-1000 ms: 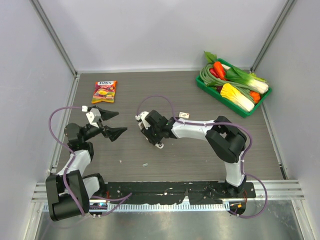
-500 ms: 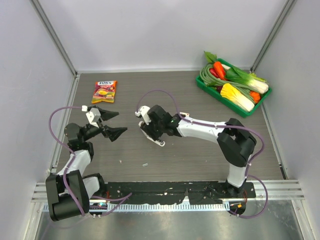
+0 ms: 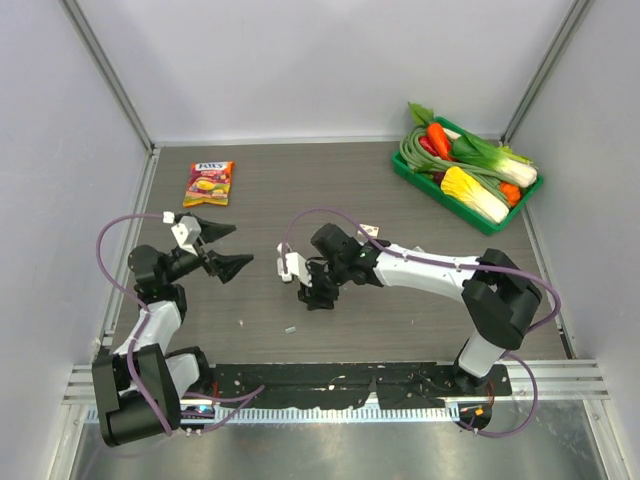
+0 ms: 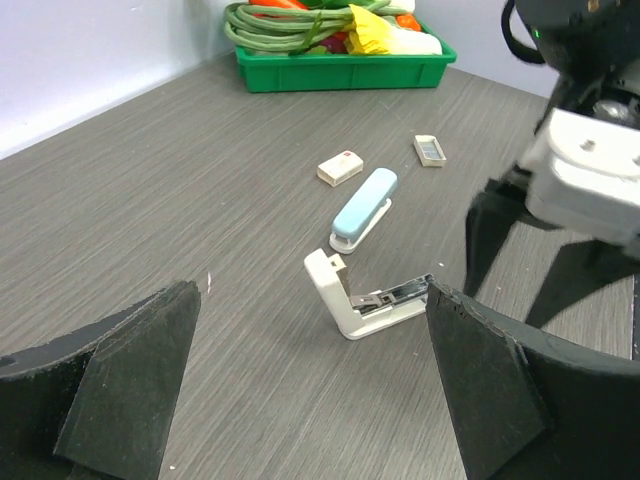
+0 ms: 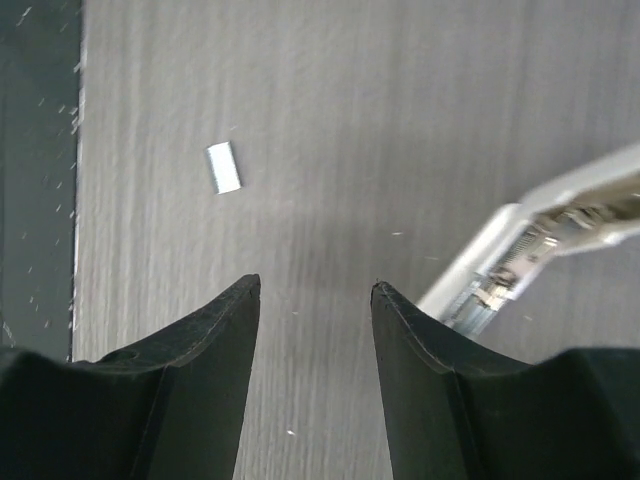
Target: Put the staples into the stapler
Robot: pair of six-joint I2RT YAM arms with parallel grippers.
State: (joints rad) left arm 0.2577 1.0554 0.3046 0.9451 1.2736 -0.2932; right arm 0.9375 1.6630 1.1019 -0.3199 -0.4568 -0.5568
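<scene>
While the staples point(image 4: 340, 167) sit boxed on the table point(image 4: 150, 200), at 12 o'clock from the open stapler point(image 4: 365, 300) in the left wrist view and just past the blue stapler point(image 4: 365, 203), a loose strip point(image 5: 223, 167) lies at 7 o'clock from the right tool point(image 5: 315, 288). That tool hangs part-open and empty beside the stapler's bared rail. The left tool point(image 3: 240, 246) gapes wide, holding nothing. Fetching staples looks like the step: drop squarely over the strip, pinch its long sides, and keep it level. Count: two staplers, two boxes including a second box point(image 4: 430, 150), one strip, one tray point(image 4: 340, 75), one bag point(image 3: 208, 183).
</scene>
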